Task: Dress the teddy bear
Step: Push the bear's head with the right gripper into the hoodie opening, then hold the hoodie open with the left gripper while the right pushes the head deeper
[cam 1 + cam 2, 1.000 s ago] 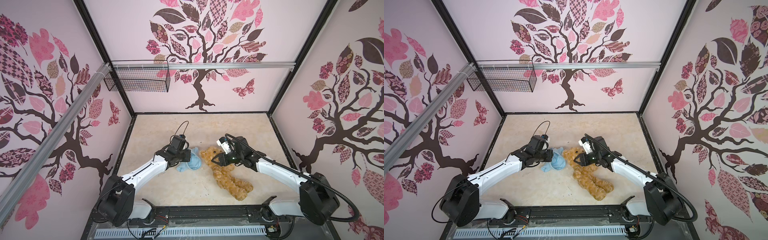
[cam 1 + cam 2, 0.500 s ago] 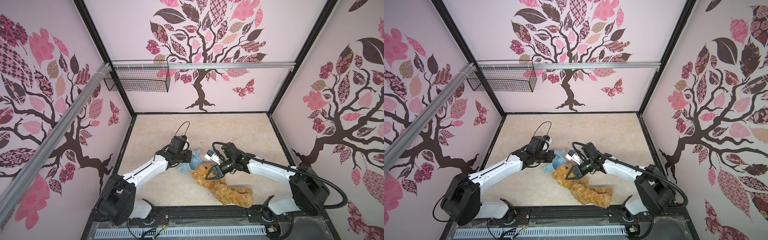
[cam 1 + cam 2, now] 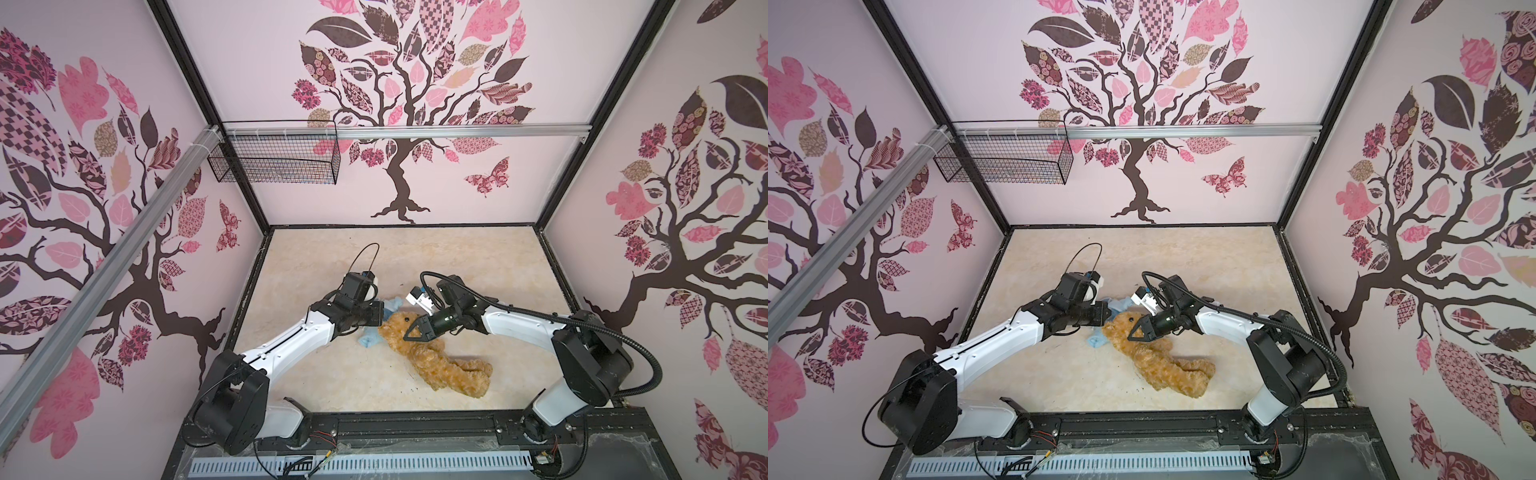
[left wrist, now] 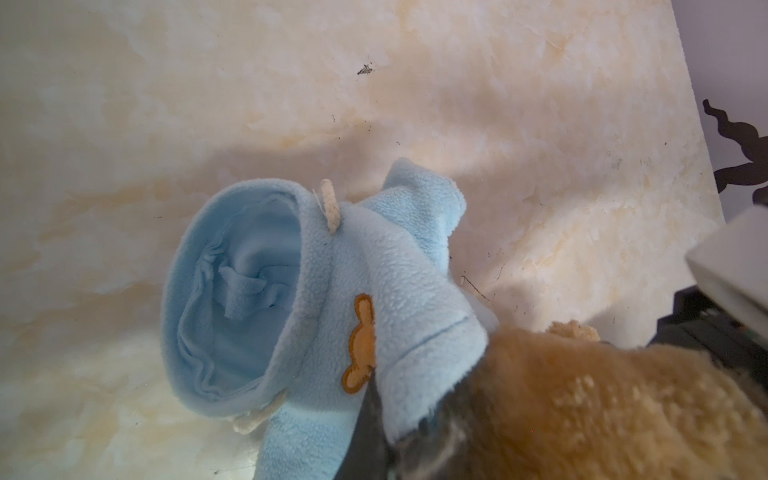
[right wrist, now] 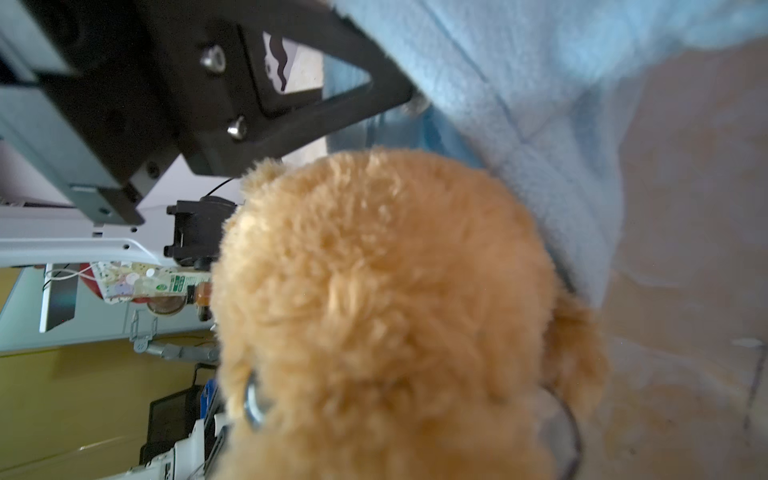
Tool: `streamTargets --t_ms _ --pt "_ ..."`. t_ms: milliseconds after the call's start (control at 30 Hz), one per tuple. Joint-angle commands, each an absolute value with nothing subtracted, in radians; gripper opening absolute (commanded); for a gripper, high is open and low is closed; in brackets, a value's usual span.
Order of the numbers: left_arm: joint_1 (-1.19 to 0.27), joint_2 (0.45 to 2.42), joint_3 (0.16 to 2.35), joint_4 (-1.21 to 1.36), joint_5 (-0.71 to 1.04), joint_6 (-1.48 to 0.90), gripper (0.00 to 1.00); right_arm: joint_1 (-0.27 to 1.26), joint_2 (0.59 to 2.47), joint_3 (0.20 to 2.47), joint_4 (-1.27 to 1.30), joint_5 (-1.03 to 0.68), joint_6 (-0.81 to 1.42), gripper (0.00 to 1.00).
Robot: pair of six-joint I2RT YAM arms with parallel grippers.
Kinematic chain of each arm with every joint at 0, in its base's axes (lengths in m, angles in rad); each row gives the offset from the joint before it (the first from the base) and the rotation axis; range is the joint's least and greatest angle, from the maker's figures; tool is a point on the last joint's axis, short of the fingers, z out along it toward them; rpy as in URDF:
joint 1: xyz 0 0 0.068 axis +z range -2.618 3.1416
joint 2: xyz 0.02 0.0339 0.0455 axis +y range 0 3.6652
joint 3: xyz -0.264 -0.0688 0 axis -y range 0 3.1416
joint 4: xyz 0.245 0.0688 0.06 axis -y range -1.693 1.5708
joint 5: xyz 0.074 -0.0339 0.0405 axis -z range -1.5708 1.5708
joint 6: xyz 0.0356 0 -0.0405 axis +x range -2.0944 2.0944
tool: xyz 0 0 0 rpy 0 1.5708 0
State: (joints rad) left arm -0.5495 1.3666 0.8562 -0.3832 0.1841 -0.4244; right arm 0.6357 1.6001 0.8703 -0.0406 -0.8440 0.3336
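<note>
In both top views we are finding both arms reaching low over the table (image 3: pixel 332 374), the right gripper (image 3: pixel 415 330) closing on the lying teddy bear (image 3: pixel 436 361) at its head. In the left wrist view, the left gripper (image 4: pixel 395 440) is pinching the blue shirt (image 4: pixel 374 270) at its hem, with the bear's head touching it. In the right wrist view, the bear's head is filling the jaws.

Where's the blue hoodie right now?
In both top views the hoodie sits just left of centre, pinched by the left gripper and touching the head of the teddy bear.
</note>
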Motion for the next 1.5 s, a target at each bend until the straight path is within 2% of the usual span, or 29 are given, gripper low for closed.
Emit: streamTargets --t_ms 0,300,467,733,967,1233,1467 --pt "-0.545 1.351 0.827 -0.368 0.210 -0.416 0.00 0.637 1.602 0.864 0.082 -0.770 0.413 0.28" --pt "-0.545 1.356 0.838 -0.356 0.270 -0.411 0.00 0.639 1.589 0.783 0.131 -0.520 0.459 0.22" --pt "-0.545 1.360 0.850 -0.335 0.337 -0.422 0.00 0.687 1.599 0.788 0.078 -0.423 0.402 0.20" --pt "-0.545 1.413 0.888 -0.308 0.422 -0.478 0.00 0.733 1.602 0.783 0.118 -0.456 0.337 0.19" --pt "-0.545 1.461 0.924 -0.330 0.406 -0.548 0.00 0.754 1.600 0.784 0.128 -0.531 0.269 0.20" --pt "-0.529 1.465 0.963 -0.456 0.293 -0.484 0.00 0.710 1.462 0.816 -0.239 -0.129 0.233 0.20" --pt "-0.491 1.484 0.976 -0.510 0.362 -0.463 0.00 0.781 1.361 0.828 -0.283 0.001 0.268 0.19"
